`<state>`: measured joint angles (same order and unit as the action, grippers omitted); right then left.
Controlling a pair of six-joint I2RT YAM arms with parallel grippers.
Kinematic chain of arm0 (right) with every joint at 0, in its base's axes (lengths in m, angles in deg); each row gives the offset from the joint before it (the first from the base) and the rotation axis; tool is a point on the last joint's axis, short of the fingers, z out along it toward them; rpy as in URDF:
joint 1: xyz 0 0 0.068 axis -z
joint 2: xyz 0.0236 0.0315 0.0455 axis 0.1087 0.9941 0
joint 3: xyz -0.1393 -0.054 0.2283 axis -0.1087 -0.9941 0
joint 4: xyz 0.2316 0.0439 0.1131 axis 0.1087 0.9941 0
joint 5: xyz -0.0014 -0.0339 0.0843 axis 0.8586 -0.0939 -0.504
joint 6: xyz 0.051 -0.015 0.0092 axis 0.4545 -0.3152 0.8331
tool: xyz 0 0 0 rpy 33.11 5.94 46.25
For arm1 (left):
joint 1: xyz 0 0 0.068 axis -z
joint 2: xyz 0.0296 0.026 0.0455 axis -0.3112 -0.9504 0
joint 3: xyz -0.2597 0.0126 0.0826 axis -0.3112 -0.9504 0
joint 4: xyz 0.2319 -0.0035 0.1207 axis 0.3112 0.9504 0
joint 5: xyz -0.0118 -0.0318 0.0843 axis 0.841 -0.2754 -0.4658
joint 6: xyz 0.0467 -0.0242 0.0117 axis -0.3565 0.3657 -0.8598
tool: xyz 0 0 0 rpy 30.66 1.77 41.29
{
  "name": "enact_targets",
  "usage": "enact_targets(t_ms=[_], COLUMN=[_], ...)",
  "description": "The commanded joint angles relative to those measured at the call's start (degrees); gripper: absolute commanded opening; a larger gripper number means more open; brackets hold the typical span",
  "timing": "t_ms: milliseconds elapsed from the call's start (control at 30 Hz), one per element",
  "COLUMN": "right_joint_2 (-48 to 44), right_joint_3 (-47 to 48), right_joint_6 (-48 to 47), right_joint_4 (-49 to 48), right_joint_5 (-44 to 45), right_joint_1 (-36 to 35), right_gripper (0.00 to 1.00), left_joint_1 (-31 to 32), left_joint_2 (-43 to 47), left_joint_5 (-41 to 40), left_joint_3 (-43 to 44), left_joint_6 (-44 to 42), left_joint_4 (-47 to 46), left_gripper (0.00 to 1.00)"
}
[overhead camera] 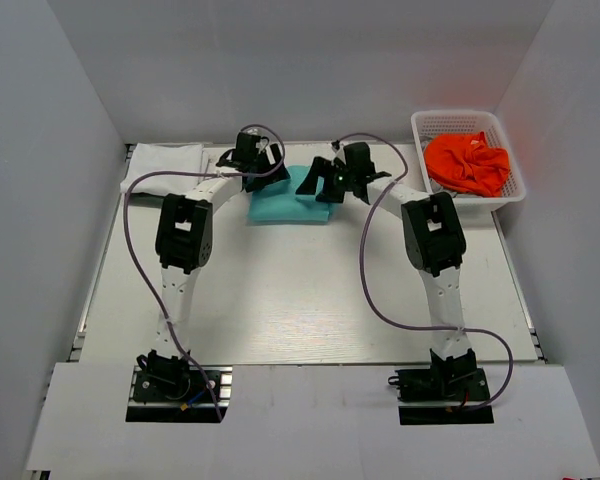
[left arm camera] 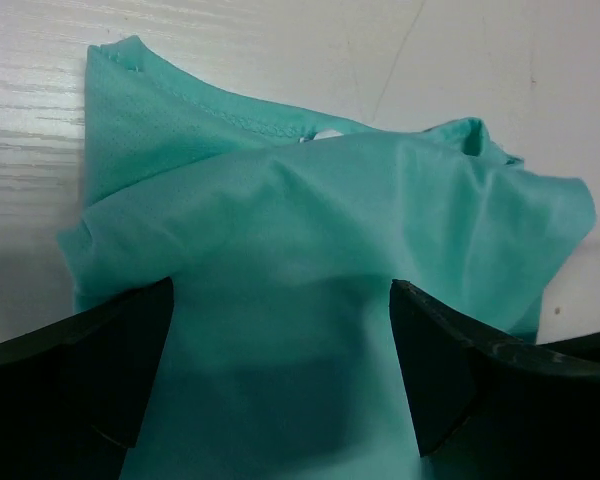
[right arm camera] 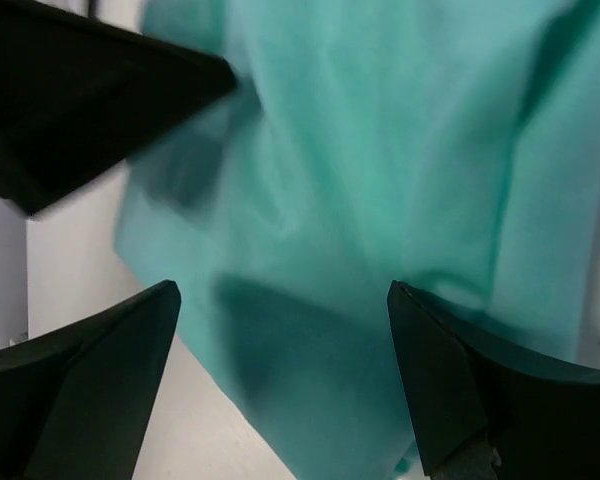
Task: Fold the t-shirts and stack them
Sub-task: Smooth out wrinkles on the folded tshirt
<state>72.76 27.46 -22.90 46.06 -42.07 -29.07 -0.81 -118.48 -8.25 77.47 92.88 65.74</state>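
The teal shirt lies folded at twelve o'clock on the counter. Left jaws and right jaws both stand apart close over it. The orange shirt sits in the basket at two o'clock.

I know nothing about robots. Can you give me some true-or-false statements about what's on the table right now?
1. The orange t-shirt lies crumpled in the white basket. True.
2. The teal t-shirt is in the basket too. False: it lies on the table, at the far middle.
3. The left gripper and the right gripper are both open over the teal t-shirt. True.
4. The white t-shirt lies at the far right corner. False: it lies folded at the far left corner, opposite the basket.
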Motion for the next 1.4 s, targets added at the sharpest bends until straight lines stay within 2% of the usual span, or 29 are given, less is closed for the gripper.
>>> enact_targets(t_ms=[0, 133, 167, 233, 300, 333, 433, 600, 733, 867, 1000, 1267, 1367], right_joint_2=[-1.2, -6.5, -7.7, -13.6, -21.0, -25.1, -35.6, -52.9, -58.7, -59.8, -57.0, -51.6, -49.4], right_joint_3=[-2.5, -14.7, -16.7, -25.6, -32.9, -37.8, -49.5, -57.0, -57.5, -56.7, -55.2, -55.3, -54.3], right_joint_6=[0.5, -3.9, -4.5, -6.1, -6.2, -6.3, -5.5, -4.3, -5.2, -3.7, 0.0, 2.5, 3.2], right_joint_4=[-3.5, -2.2, -2.2, -2.0, -1.9, -2.0, -0.2, 5.0, 9.7, 14.5, 20.7, 16.3, 15.0], right_joint_5=[-1.6, 2.4, 3.4, 4.7, 5.9, 6.4, 10.1, 13.4, 18.9, 24.8, 29.9, 27.4, 25.4], right_joint_1=[-0.5, -3.3, -4.0, -5.9, -7.3, -9.2, -12.5, -15.8, -16.5, -17.0, -17.2, -18.6, -18.8], right_gripper=[0.90, 0.90, 0.90, 0.90, 0.90, 0.90, 0.90, 0.90, 0.90, 0.89, 0.82, 0.75, 0.66], left_joint_1=[-0.4, 1.1, 1.7, 3.4, 4.6, 5.3, 8.1, 11.2, 12.4, 12.4, 12.4, 12.4, 12.4], left_joint_2=[2.1, 10.6, 13.0, 21.5, 27.4, 33.7, 45.1, 59.8, 69.7, 71.8, 66.3, 56.5, 54.4], left_joint_5=[0.7, 3.4, 3.4, 3.4, 2.4, 1.5, 1.0, -1.0, -4.9, -9.8, -13.1, -11.8, -11.3], left_joint_3=[-4.1, -19.3, -26.7, -37.2, -43.2, -46.0, -57.2, -64.5, -66.0, -65.9, -64.3, -63.8, -63.8], left_joint_6=[0.7, 0.0, 0.0, 0.0, 1.1, 1.9, 2.9, 6.8, 8.7, 8.7, 10.7, 11.2, 11.7], left_joint_4=[1.9, -2.2, -4.4, -6.2, -6.2, -6.2, -5.3, -1.2, -0.6, 2.1, 5.8, 2.5, 1.3], left_gripper=[1.00, 1.00, 1.00, 1.00, 1.00, 1.00, 1.00, 1.00, 1.00, 1.00, 1.00, 1.00, 1.00])
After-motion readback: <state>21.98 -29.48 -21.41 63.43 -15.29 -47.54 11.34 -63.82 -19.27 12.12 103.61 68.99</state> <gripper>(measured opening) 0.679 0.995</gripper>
